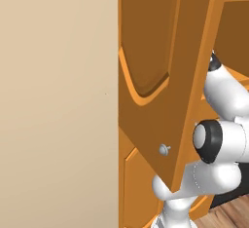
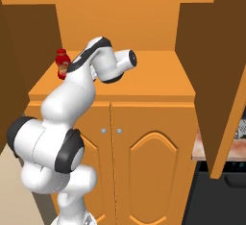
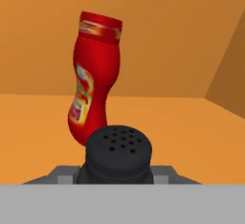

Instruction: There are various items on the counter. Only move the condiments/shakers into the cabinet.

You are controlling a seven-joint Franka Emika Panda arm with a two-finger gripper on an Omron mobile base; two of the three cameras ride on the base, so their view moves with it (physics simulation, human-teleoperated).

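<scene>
Orange cabinet (image 2: 144, 82) shelving surrounds my reach, doors swung open. Nearest in the hand view, my fingers are clamped on the black shaker (image 3: 119, 152), carried in over the shelf. Just beyond it stands the red ketchup bottle (image 3: 93, 79), already on that shelf. I judge one condiment stowed, the shaker nearly placed, and the mustard left to fetch.

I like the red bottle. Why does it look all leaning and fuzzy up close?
Hand view: the camera rolls with the hand, so the ketchup bottle looks tilted, its label smeared. The black shaker sits close and soft-edged. Right base view: the bottle is small but upright on the cabinet shelf.
</scene>
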